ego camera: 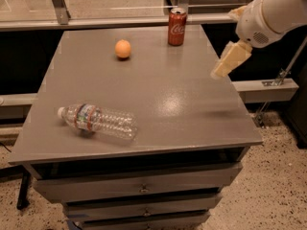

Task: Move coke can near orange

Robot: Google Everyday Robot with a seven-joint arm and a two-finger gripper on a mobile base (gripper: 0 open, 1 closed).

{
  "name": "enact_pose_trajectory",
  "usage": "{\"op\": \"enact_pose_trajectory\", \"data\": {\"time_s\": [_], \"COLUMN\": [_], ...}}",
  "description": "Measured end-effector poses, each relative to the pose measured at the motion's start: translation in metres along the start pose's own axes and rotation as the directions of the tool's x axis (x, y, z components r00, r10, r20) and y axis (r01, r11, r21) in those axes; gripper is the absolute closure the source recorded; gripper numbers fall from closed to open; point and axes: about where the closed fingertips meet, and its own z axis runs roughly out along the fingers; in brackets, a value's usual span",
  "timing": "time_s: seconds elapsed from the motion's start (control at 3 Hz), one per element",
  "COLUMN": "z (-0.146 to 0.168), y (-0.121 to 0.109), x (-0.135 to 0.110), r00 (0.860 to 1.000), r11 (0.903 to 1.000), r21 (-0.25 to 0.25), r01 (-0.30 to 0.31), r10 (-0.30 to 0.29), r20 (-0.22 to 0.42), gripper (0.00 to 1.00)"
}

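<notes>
The red coke can stands upright at the far edge of the grey table, right of centre. The orange lies on the table to the can's left and a little nearer to me, apart from it. My gripper is in the air over the table's right edge, to the right of the can and nearer than it, touching nothing. It hangs from the white arm that comes in from the upper right.
A clear plastic water bottle lies on its side at the front left of the table. Drawers sit under the tabletop. A metal rail and glass run behind the table. Speckled floor lies to the right.
</notes>
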Motion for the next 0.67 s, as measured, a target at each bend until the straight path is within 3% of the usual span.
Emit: {"op": "enact_pose_trajectory", "data": {"time_s": [0.33,0.67], "z": [0.0255,0.0292], "y": [-0.0258,-0.0302], "x": [-0.0104,-0.0114], "r00": [0.995,0.994], "r11": [0.9972,0.9962], "r21": [0.050,0.061], "r01": [-0.056,-0.062], "r10": [0.052,0.056], "r20": [0.085,0.096], "gripper": [0.00,0.00]}}
